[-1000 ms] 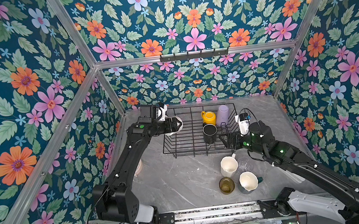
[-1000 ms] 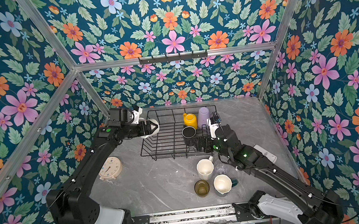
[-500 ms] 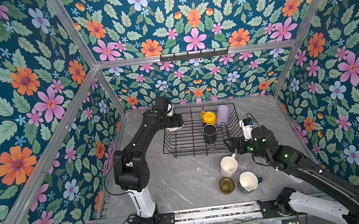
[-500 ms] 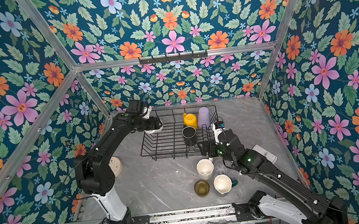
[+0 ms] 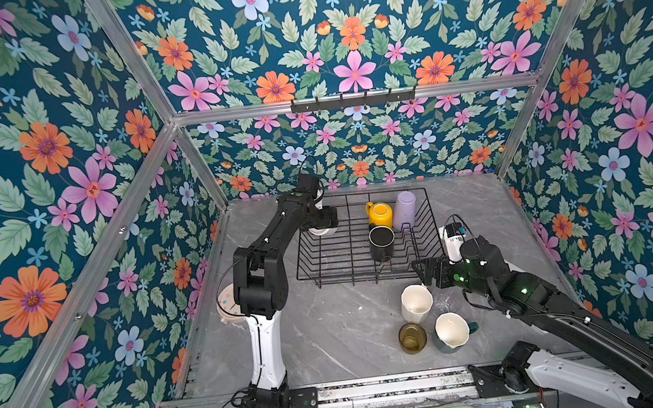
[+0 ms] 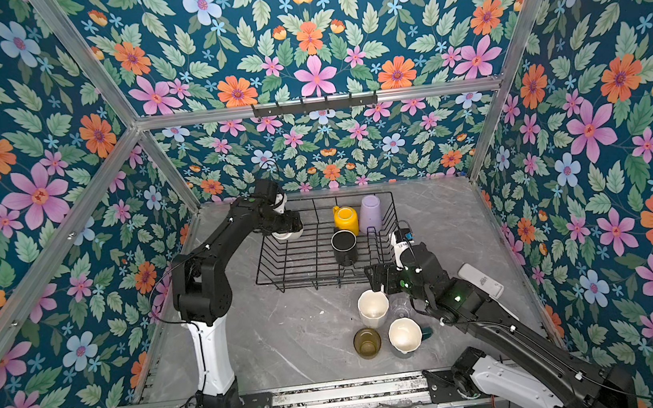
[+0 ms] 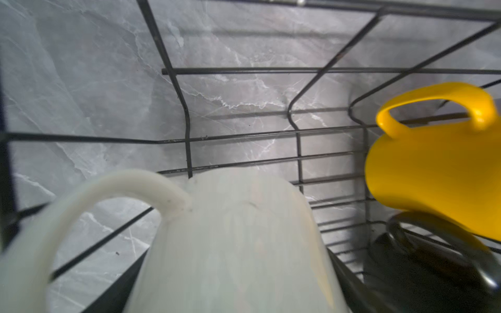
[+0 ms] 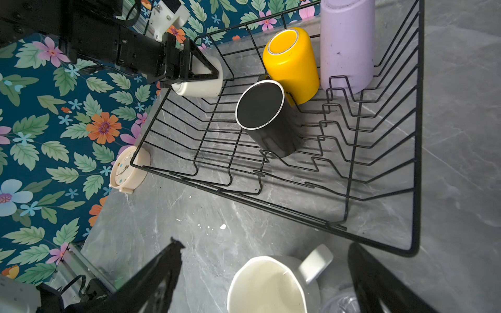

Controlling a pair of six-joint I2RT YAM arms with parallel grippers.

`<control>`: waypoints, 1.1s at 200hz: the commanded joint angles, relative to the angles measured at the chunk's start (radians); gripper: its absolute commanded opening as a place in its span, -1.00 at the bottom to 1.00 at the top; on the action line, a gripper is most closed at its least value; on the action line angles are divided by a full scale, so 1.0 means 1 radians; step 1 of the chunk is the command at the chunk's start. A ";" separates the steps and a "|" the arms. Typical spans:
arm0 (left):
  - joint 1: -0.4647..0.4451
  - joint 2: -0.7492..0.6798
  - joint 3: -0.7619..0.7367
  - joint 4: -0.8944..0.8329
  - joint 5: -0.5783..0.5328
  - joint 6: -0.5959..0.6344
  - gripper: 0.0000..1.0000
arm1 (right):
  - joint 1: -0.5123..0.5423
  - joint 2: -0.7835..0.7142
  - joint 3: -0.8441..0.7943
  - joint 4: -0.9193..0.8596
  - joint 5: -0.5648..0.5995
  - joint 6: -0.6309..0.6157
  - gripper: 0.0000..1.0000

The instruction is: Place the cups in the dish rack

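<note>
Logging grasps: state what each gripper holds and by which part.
Left gripper clamps the white mug across its body, at a corner of the dish rack. Right gripper is open, holding nothing.

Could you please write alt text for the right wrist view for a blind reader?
A black dish rack holds a yellow mug and black mug, bases up, and a lilac tumbler, while the left claw grips a white mug at one corner. Nearer, the open right claw frames an upright cream mug.

Tumbler (image 5: 406,209) stands right of a mug (image 5: 380,214) in the dish rack (image 5: 334,254) (back corner).
</note>
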 commanded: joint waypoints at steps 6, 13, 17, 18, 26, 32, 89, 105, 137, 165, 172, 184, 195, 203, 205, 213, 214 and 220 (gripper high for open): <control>-0.001 0.033 0.035 -0.002 -0.043 0.006 -1.00 | 0.000 -0.001 0.000 0.008 0.002 0.007 0.90; 0.000 0.046 0.043 -0.004 -0.043 0.004 -1.00 | 0.001 -0.002 -0.002 0.010 0.002 0.009 0.90; -0.001 0.052 0.048 -0.004 -0.043 0.004 -1.00 | 0.000 -0.003 -0.002 0.009 0.001 0.008 0.90; 0.000 0.055 0.049 -0.004 -0.043 0.003 -1.00 | 0.000 -0.003 -0.002 0.010 0.000 0.009 0.90; 0.000 0.070 0.059 -0.003 -0.043 0.000 -1.00 | 0.000 -0.002 -0.003 0.010 0.000 0.011 0.90; 0.000 0.081 0.069 -0.006 -0.042 -0.001 -1.00 | 0.001 -0.003 -0.005 0.012 -0.001 0.010 0.90; -0.003 0.147 0.118 -0.014 -0.058 -0.022 -0.93 | 0.000 -0.004 -0.011 0.016 -0.004 0.015 0.90; -0.003 0.154 0.121 -0.014 -0.056 -0.024 -0.79 | 0.000 -0.006 -0.012 0.015 -0.004 0.015 0.90; -0.002 0.160 0.124 -0.015 -0.049 -0.027 -0.03 | 0.000 -0.004 -0.014 0.016 -0.005 0.017 0.90; -0.010 0.156 0.124 -0.016 -0.067 -0.018 0.36 | 0.001 0.000 -0.017 0.023 -0.010 0.020 0.90; -0.011 0.153 0.124 -0.014 -0.068 -0.016 0.43 | 0.000 0.000 -0.017 0.023 -0.010 0.021 0.90; -0.013 0.151 0.126 -0.013 -0.070 -0.014 0.51 | 0.000 -0.001 -0.018 0.025 -0.012 0.020 0.90; -0.014 0.150 0.129 -0.013 -0.067 -0.012 0.55 | 0.001 -0.001 -0.020 0.025 -0.012 0.021 0.90; -0.015 0.150 0.130 -0.013 -0.068 -0.012 0.59 | 0.001 -0.002 -0.020 0.024 -0.012 0.023 0.90; -0.015 0.149 0.130 -0.011 -0.068 -0.012 0.60 | 0.000 -0.003 -0.020 0.023 -0.012 0.023 0.90; -0.015 0.147 0.130 -0.011 -0.068 -0.012 0.66 | 0.000 -0.004 -0.021 0.023 -0.012 0.023 0.90; -0.016 0.147 0.130 -0.010 -0.068 -0.012 0.66 | 0.000 -0.004 -0.021 0.023 -0.012 0.023 0.90; -0.015 0.144 0.129 -0.008 -0.068 -0.012 0.69 | 0.000 -0.006 -0.022 0.023 -0.012 0.024 0.90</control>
